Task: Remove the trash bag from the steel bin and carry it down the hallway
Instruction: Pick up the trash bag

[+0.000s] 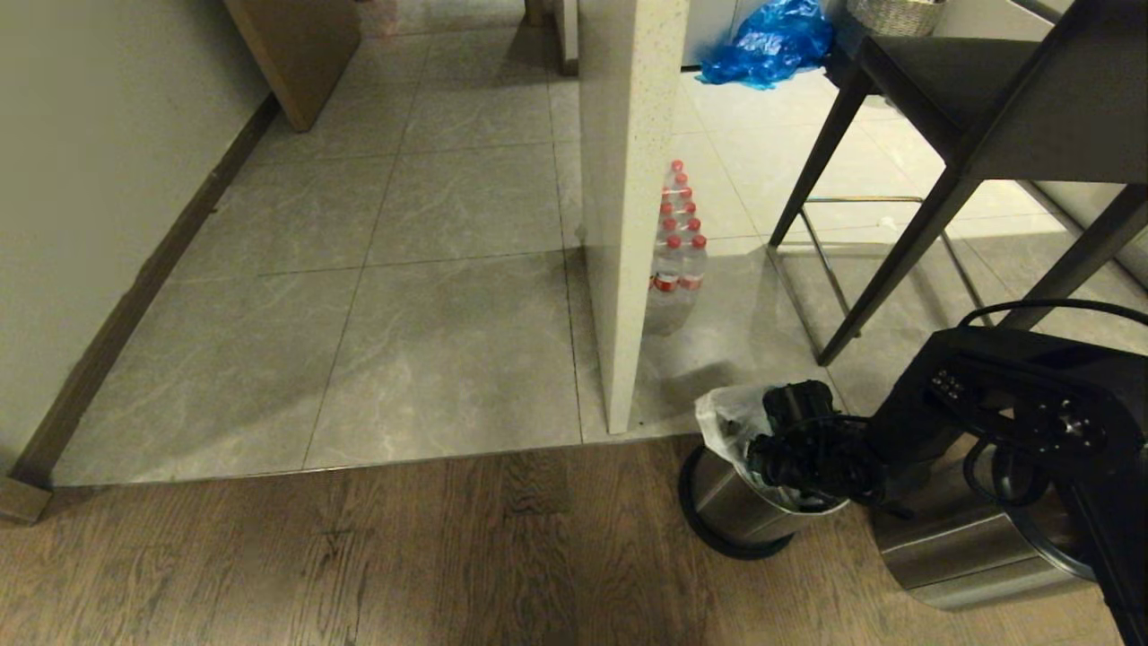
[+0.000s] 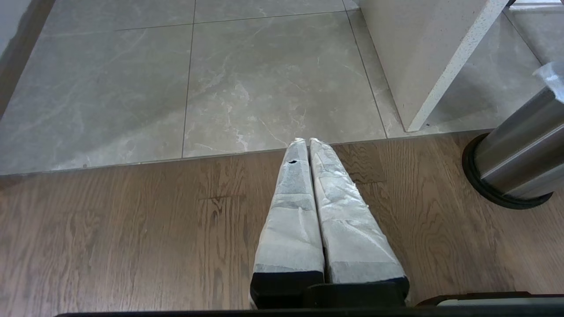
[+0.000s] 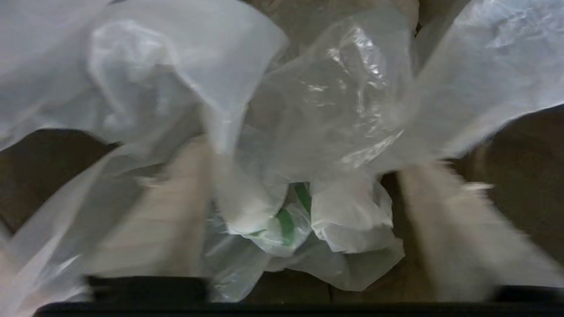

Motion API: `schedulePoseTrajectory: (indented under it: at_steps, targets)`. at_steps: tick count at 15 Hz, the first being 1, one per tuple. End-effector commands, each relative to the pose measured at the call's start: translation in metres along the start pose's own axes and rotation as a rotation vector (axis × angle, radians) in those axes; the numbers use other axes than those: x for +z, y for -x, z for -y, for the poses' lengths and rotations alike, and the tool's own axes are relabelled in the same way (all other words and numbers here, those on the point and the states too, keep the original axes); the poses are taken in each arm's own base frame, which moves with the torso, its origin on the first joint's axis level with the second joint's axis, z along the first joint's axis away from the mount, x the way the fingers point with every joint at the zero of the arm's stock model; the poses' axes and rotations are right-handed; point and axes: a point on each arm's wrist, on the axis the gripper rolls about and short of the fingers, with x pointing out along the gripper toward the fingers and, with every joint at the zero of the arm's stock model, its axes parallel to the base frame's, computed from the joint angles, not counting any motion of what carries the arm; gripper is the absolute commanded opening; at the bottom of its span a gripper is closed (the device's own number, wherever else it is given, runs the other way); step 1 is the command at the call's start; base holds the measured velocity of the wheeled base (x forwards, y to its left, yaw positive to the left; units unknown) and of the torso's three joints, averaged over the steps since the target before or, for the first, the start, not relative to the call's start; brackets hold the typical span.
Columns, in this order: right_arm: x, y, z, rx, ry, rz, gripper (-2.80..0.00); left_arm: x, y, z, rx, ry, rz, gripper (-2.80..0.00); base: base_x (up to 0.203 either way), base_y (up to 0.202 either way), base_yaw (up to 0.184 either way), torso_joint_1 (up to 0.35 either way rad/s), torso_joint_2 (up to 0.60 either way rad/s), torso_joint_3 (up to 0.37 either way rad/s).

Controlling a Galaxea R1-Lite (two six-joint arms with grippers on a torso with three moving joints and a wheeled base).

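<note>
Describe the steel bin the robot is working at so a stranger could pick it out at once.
Start at the pale stone pillar where grey tiles meet the brown wood-plank floor. Just past its foot, on the wood, stands the steel bin, a small brushed-silver cylinder on a black base ring. Unlike the larger steel container beside it, a whitish trash bag spills from its mouth and the right gripper reaches in.

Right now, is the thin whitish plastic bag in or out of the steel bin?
In. The crinkled translucent whitish bag sits in the upright round steel bin, with the right tool straddling it.
</note>
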Motion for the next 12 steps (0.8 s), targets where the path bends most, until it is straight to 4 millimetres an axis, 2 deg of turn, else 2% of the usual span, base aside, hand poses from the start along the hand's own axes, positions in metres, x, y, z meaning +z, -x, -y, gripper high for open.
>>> schedulePoseTrajectory:
  at_steps: [1,8,10,12]
  targets:
    - [-0.002,-0.002,0.0,-0.004,0.003,-0.004,-2.8,0.0,0.0,0.0,0.0,0.0,0.002,-2.8,0.0,0.0,0.0,0.0,0.0,0.0]
    - [0.005,0.009,-0.001,-0.01,0.007,0.025,-2.8,0.0,0.0,0.0,0.0,0.0,0.002,-2.8,0.0,0.0,0.0,0.0,0.0,0.0]
    - [0.011,0.023,-0.003,-0.015,0.008,0.046,-2.8,0.0,0.0,0.0,0.0,0.0,0.002,-2.8,0.0,0.0,0.0,0.0,0.0,0.0]
    - [0.025,0.053,-0.007,0.013,0.003,0.08,-2.8,0.0,0.0,0.0,0.0,0.0,0.002,-2.8,0.0,0.0,0.0,0.0,0.0,0.0]
